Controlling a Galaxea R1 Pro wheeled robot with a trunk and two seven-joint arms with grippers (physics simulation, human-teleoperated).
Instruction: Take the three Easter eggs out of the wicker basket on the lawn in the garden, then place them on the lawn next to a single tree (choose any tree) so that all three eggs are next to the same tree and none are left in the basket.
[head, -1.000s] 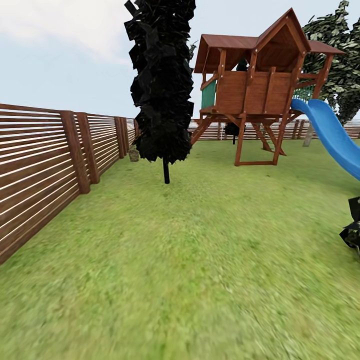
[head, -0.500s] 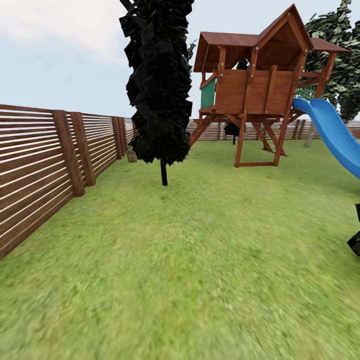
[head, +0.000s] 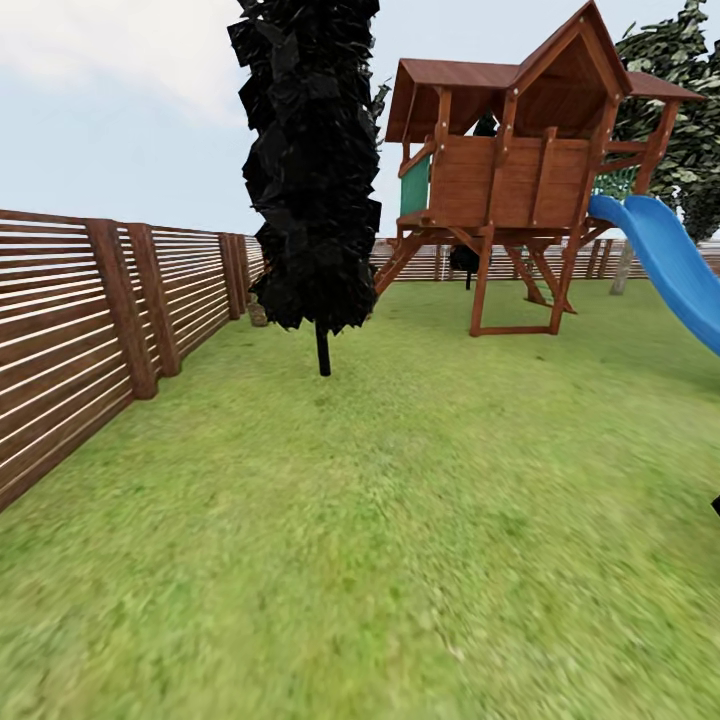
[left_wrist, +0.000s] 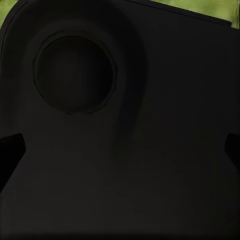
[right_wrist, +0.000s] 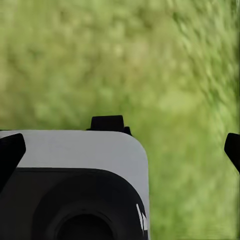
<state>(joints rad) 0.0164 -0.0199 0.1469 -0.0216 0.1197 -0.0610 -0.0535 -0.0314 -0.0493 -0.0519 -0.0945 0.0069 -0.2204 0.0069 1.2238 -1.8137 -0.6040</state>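
The Easter eggs and the wicker basket are out of view. The lawn (head: 400, 520) stretches ahead inside the garden's slatted fence (head: 70, 330). A tree (head: 690, 110) with a mottled green crown and pale trunk stands at the far right, behind the playhouse. In the right wrist view my right gripper (right_wrist: 120, 152) is open over blurred grass, its fingertips (right_wrist: 10, 155) wide apart at the picture's edges, with a white and black part of my body between them. My left gripper (left_wrist: 120, 150) is open too, facing a dark panel of my own body.
A black columnar tree (head: 310, 170) stands ahead, left of centre. A wooden playhouse (head: 510, 170) on stilts with a blue slide (head: 670, 260) fills the right back. A sliver of dark foliage shows at the right edge.
The whole head view has shifted: fence and black tree sit further left, and they and the playhouse look slightly larger, so the camera has moved. The dark foliage has slid almost out at the right edge.
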